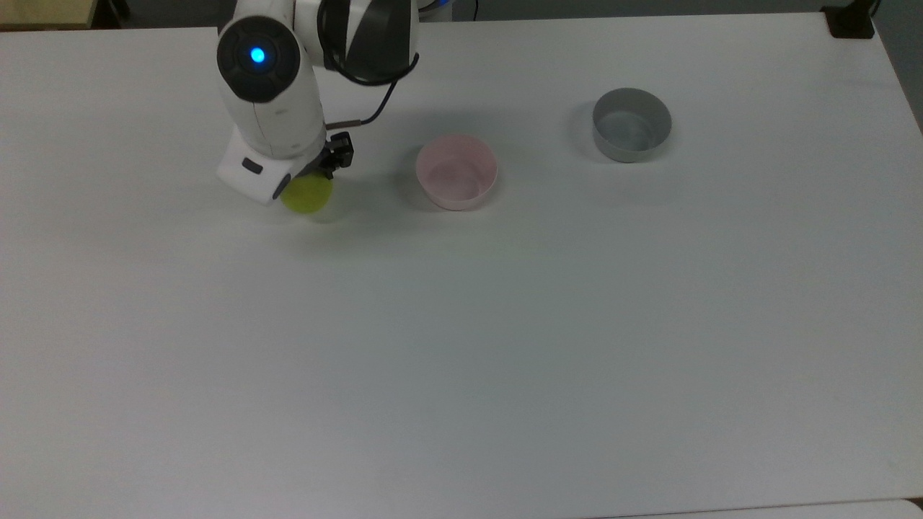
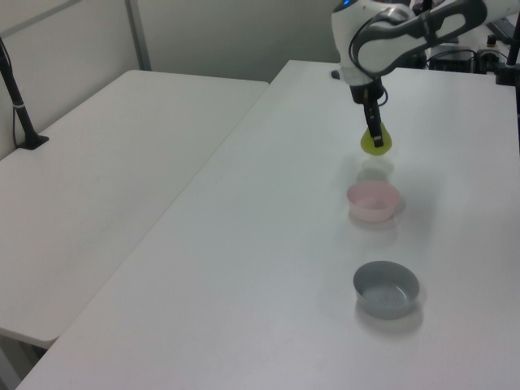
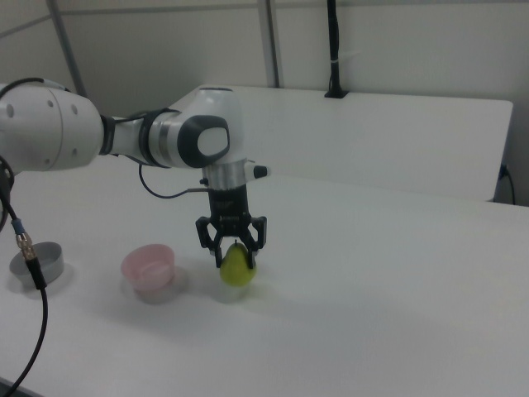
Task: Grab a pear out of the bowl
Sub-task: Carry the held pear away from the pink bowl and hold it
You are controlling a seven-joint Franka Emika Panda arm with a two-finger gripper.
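Table: big white top w/ everything on it. In the left view a 2nd white table stood beside it, on the left view's left.

Arm: white robot arm w/ a blue light on top in the top view. It reached down over the table, on the top view's left of the pink bowl. A dark cable ran along it.

Gripper: black fingers pointing down, set wide around the pear. It held the pear from both sides. In the left view the gripper hung above the table, past the pink bowl.

Grey bowl: round w/ straight sides, nothing seen inside. It sat well apart from the arm, on the top view's right of the pink bowl. In the right view it was at the far left, partly behind a black cable.

Bowl: small, pale pink, nothing inside. It sat between the pear & the grey bowl in the top view. Also seen in the left view & the right view.

Pear: yellow-green, small. It was out of the bowl, near it on the top view's left. In the right view the pear hung fat end down, just above the table, w/ its shadow right under it. In the left view it was a bit off the table too.
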